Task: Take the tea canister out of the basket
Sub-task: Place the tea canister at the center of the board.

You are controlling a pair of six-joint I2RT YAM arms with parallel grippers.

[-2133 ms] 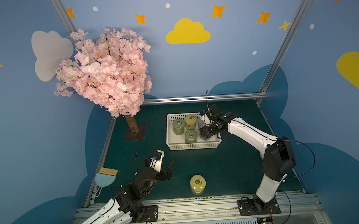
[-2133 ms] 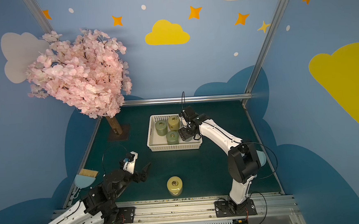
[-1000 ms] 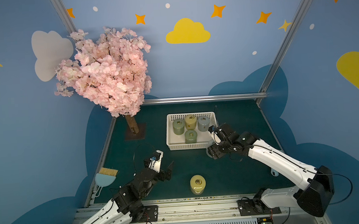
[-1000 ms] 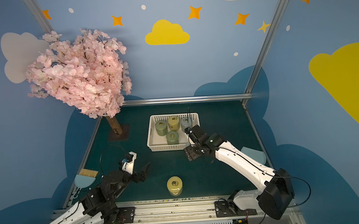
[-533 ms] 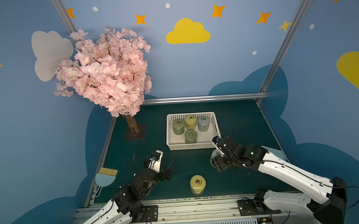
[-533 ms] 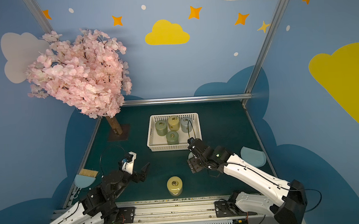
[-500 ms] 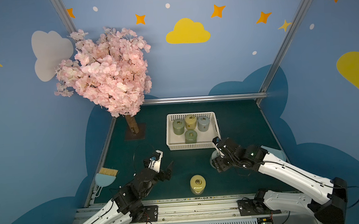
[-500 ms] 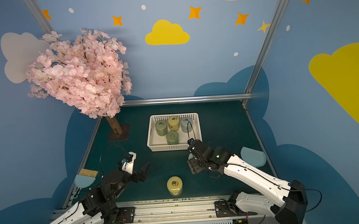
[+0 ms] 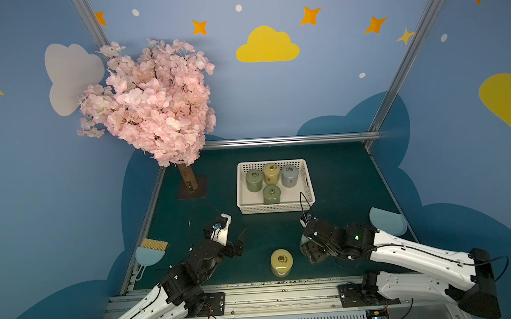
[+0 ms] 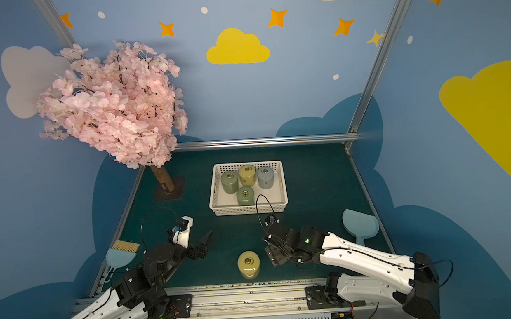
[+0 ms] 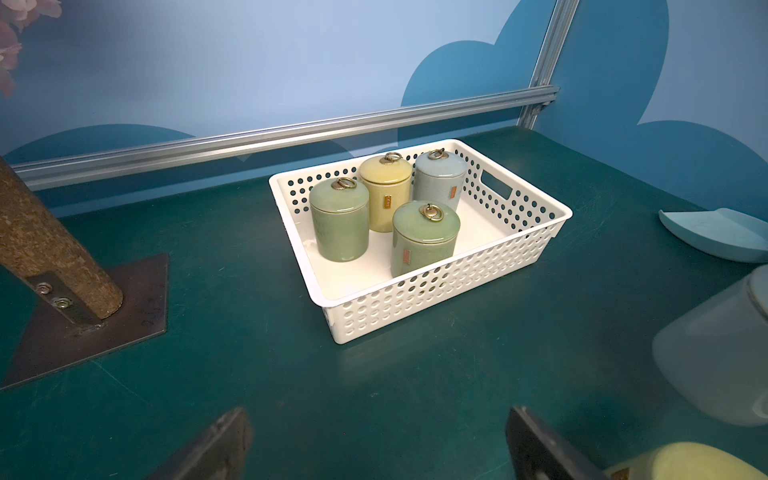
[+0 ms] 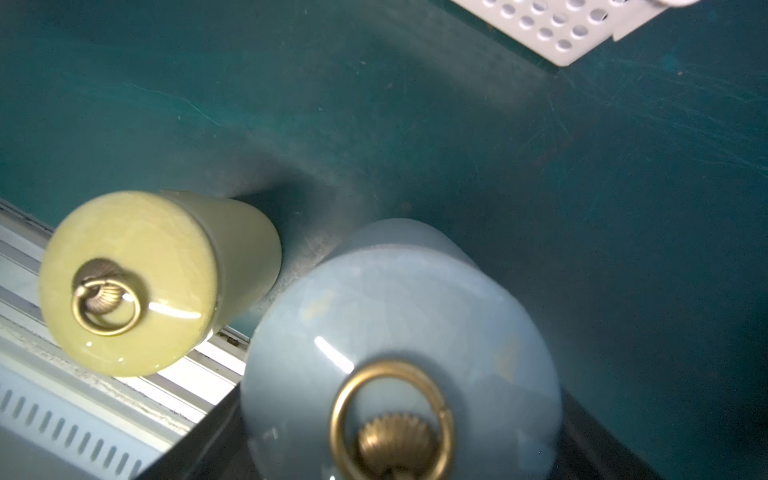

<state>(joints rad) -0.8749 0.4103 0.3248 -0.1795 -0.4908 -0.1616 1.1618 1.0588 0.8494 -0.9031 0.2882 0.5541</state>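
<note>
Plainly, the job is well along: the right gripper (image 9: 306, 242) is clamped on a pale blue canister (image 12: 399, 307), its dark jaws pressed to either side of the body just below the lid, and it hangs over the near part of the green table (image 9: 341, 191), well apart from the basket (image 9: 277, 207). That side grip makes sense, since the ring knob on the lid is too loose to hold by. The carried canister sits just to the right of a yellow canister (image 9: 281, 262), which stands upright on the near edge, so this looks like a row being built there. Whether its base touches the table cannot be told. Four more wait in the basket at the far middle: a green canister (image 9: 254, 180), a second yellow one (image 9: 271, 173) and a blue-grey one (image 9: 290, 175) along the far wall, and another green one (image 9: 271, 193) nearer. The left gripper (image 9: 231, 237) hovers at near left with fingers spread wide and empty, probably parked clear of the right arm's path.
</note>
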